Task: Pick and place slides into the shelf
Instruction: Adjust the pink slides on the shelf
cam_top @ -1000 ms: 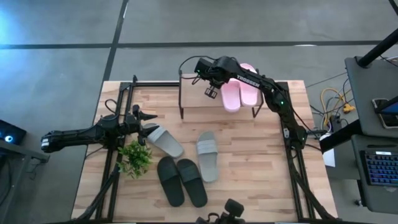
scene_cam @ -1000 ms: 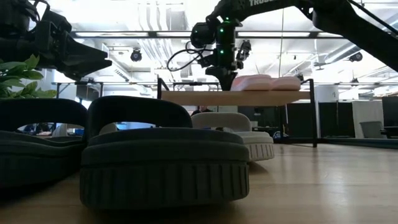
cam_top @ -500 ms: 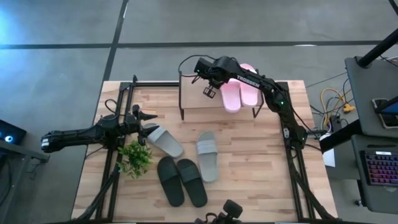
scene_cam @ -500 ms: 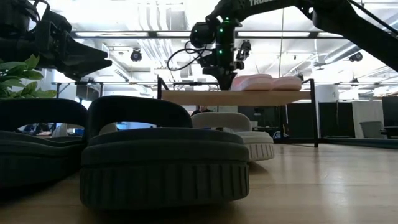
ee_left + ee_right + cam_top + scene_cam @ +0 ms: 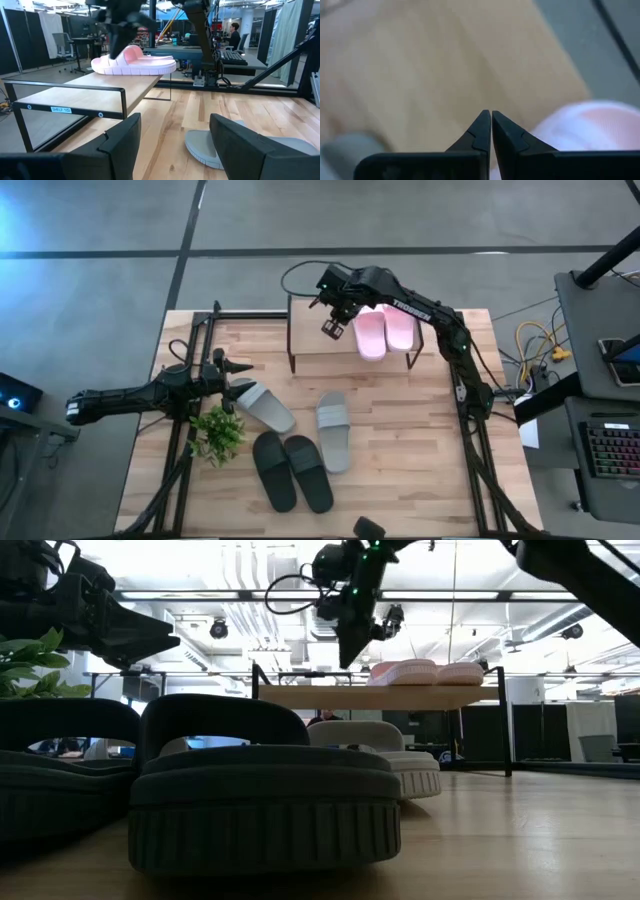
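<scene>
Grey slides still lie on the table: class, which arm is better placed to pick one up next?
Probably the left. Its open pincer sits beside a grey slide on the table, while the right pincer is shut, up over the shelf by the pink slides.

Shelf (image 5: 325,345): pale matt wood board, thin black metal frame. Slides (image 5: 306,473): matt, ribbed soles. Table (image 5: 400,440): light wood planks.
</scene>
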Motion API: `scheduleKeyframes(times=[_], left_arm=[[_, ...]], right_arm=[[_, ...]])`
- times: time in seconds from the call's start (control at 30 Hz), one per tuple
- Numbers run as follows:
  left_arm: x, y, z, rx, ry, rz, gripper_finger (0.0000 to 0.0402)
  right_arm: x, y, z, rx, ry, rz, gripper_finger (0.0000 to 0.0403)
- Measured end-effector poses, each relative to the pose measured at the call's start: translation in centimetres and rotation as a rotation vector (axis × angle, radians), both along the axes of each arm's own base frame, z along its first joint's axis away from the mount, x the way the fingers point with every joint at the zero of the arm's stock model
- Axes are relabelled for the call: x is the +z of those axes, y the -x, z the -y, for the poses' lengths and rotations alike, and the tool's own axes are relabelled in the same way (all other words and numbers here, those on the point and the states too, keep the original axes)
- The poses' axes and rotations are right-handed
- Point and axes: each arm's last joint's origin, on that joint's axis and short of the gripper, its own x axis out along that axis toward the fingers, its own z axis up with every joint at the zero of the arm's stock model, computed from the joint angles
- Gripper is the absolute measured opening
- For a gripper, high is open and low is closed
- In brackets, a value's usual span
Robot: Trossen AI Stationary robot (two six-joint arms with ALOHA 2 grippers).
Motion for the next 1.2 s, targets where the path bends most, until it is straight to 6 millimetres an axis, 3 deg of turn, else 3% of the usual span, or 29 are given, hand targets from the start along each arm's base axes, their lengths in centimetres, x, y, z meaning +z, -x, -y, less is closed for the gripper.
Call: scheduleKeyframes(times=[0.17,0.27,0.4,0.53,0.7,1.0,1.2], left_arm=[[0.0,0.0,0.0,0.000,0.000,0.000,0.0223],[0.0,0.0,0.0,0.000,0.000,0.000,0.0223],[0.0,0.0,0.0,0.000,0.000,0.000,0.0223],[0.0,0.0,0.0,0.000,0.000,0.000,0.0223],[0.0,0.0,0.0,0.000,0.000,0.000,0.0223],[0.0,0.0,0.0,0.000,0.000,0.000,0.0223],[0.0,0.0,0.0,0.000,0.000,0.000,0.0223]], right_arm=[[0.9,1.5,-3.1,0.040,-0.068,-0.133,0.0008],[1.7,1.6,-4.6,-0.010,0.009,-0.147,0.0008],[3.7,3.0,-5.4,-0.158,0.005,-0.064,0.0008],[4.3,4.7,-5.8,-0.331,-0.025,-0.022,0.0008],[3.8,7.5,-7.0,-0.480,-0.088,-0.037,0.0008],[0.5,13.9,-8.8,-0.651,-0.042,-0.169,0.0008],[-0.8,15.4,-9.4,-0.658,-0.056,-0.140,0.0008]])
